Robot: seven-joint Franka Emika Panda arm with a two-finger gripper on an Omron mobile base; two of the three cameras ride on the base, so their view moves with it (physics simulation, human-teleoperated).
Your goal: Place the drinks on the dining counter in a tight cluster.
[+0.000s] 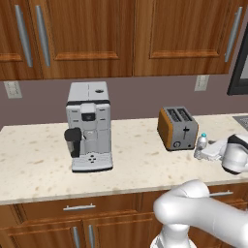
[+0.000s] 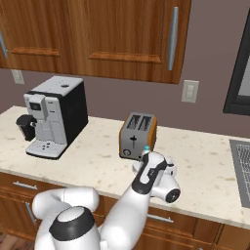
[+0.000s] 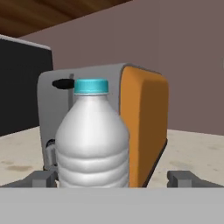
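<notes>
One of the drinks, a clear water bottle with a blue cap, stands upright on the speckled counter just in front of the toaster. In the left base view this bottle sits at the toaster's right corner. From the right base view, little more than its blue cap peeks over the hand. My gripper is open and level with the bottle's lower body, one fingertip on each side and a gap to each. The gripper reaches in from the right. The dining counter is out of view.
An orange-sided toaster stands right behind the bottle. A silver coffee machine sits further left on the same counter. Wooden wall cabinets hang above. A grey ribbed panel lies at the counter's right end.
</notes>
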